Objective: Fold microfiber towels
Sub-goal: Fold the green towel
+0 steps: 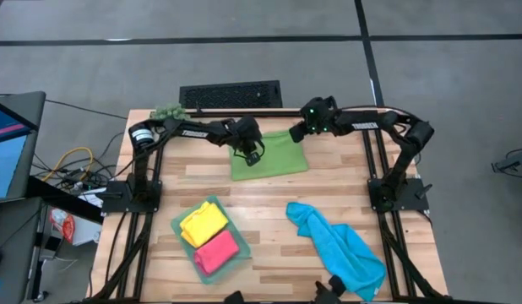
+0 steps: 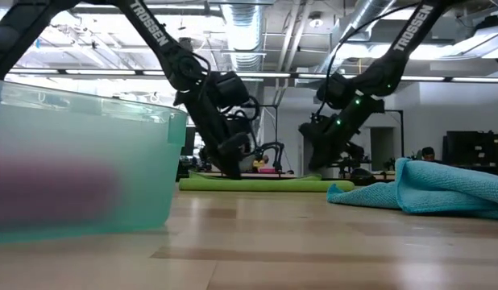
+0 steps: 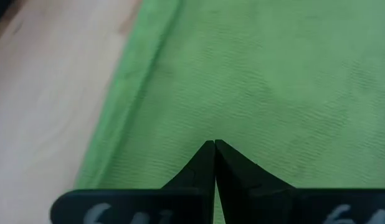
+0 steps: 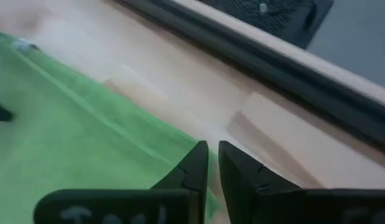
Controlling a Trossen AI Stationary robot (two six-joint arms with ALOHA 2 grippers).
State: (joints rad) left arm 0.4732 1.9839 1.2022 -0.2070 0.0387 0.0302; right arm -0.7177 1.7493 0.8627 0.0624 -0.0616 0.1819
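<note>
A green microfiber towel [image 1: 278, 160] lies flat at the table's far middle. My left gripper [image 1: 252, 157] is shut, its tips down at the towel's left part [image 3: 273, 74], a little in from the left edge. My right gripper [image 4: 212, 152] stands at the towel's far right corner [image 1: 299, 135], with only a narrow gap between its fingers, astride the far edge. A blue towel [image 1: 337, 249] lies crumpled at the near right. A yellow towel [image 1: 202, 223] and a pink towel [image 1: 217, 252] lie folded in the teal tray [image 1: 178, 221]. My left gripper's shut fingertips [image 3: 205, 155] meet the green towel's top face [image 3: 214, 134] near its left edge, slanting down from the far left. Whether any cloth is pinched between them I cannot tell. The towel stays flat on the table. My right gripper slants down at the towel's far edge [image 4: 180, 140] near the right corner; whether its fingers touch the cloth I cannot tell.
A small green plant ball [image 1: 168, 111] sits at the far left corner. A dark rail [image 4: 255, 56] runs along the table's far edge just beyond the right gripper. Bare wood [image 1: 269, 203] shows between the green towel, the tray and the blue towel.
</note>
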